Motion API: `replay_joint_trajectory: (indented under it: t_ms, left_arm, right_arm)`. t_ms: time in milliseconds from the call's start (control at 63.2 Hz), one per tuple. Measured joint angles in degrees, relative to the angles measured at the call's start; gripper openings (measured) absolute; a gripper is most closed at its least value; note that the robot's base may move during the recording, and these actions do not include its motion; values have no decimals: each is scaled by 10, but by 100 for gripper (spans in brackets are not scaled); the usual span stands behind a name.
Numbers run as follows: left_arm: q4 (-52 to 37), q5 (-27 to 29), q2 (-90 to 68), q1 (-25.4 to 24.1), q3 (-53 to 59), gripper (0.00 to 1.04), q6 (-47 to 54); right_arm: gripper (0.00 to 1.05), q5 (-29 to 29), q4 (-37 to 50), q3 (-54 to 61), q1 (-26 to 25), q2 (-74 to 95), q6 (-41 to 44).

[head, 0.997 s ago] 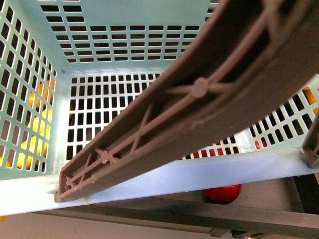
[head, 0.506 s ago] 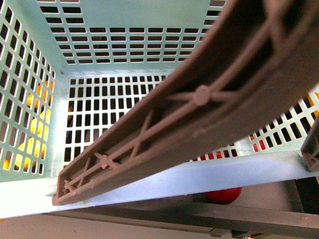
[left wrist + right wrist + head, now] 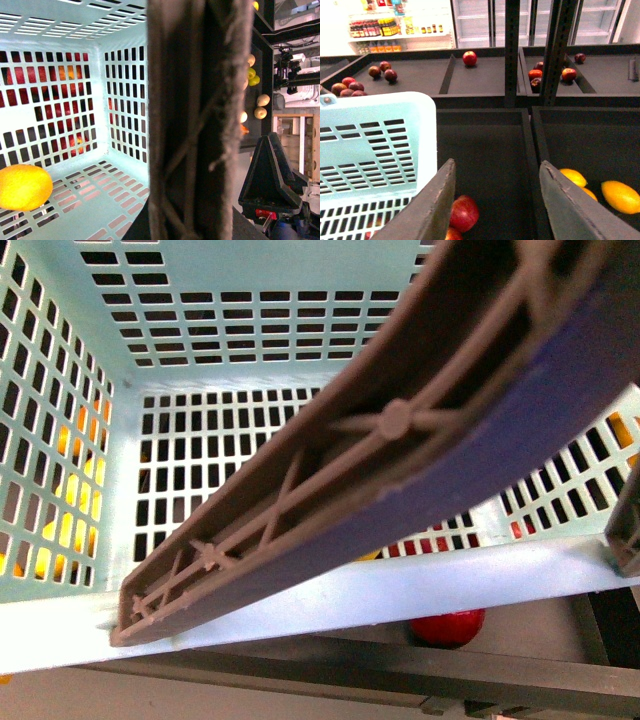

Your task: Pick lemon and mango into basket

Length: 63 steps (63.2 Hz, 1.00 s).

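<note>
Your right gripper [image 3: 495, 200] hangs with its 2 flat grey fingers [image 3: 442, 200] spread wide and nothing between them, above a dark bin compartment that holds glossy red apples [image 3: 464, 212]. The fruit you still need lies past the dark upright divider [image 3: 530, 150], on the side away from the pale teal slotted plastic basket [image 3: 400, 590]. There you have an oblong, smooth yellow-orange fruit [image 3: 620, 196] with a smaller, rounder yellow fruit [image 3: 572, 176] near it. In the front view, orange shows through the basket's right wall, so the right arm is the nearer one. The oblong fruit's long axis runs roughly along the line on which the fingers close. I judge you will need a wrist turn to clamp across its short width. Its skin looks slick and curved, so aim for mid-body.

Your left gripper does not show: the brown ribbed plastic handle [image 3: 200, 120] fills that wrist camera, so its state cannot be told. Inside the basket, 1 rounded yellow-orange fruit [image 3: 22, 187] rests on the slotted floor. The frame edge cuts it, so you cannot tell lemon from mango there
</note>
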<state>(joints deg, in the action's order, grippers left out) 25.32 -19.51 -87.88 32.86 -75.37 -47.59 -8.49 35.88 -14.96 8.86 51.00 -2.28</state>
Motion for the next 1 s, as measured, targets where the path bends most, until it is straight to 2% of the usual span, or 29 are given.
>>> replay_joint_trajectory:
  t_ms: [158,253,348,364,412,633,918,997]
  left_arm:
    - [0,0,0,0,0,5,0]
    - [0,0,0,0,0,5,0]
    - [0,-1,0,0,0,5,0]
    - [0,0,0,0,0,5,0]
    - [0,0,0,0,0,5,0]
    - [0,0,0,0,0,5,0]
    - [0,0,0,0,0,5,0]
    - [0,0,0,2,0,5,0]
  right_arm:
    - [15,22,-5,47,-23,-48,13]
    - [2,28,-12,61,-30,-70,16]
    - [2,46,-23,75,-44,-94,19]
    - [2,68,-26,78,-54,-101,20]
    - [2,81,-32,85,-71,-113,19]
    - [2,83,-77,114,-87,-188,20]
    - [64,83,-80,118,-87,-198,20]
    - [76,82,-80,118,-87,-198,20]
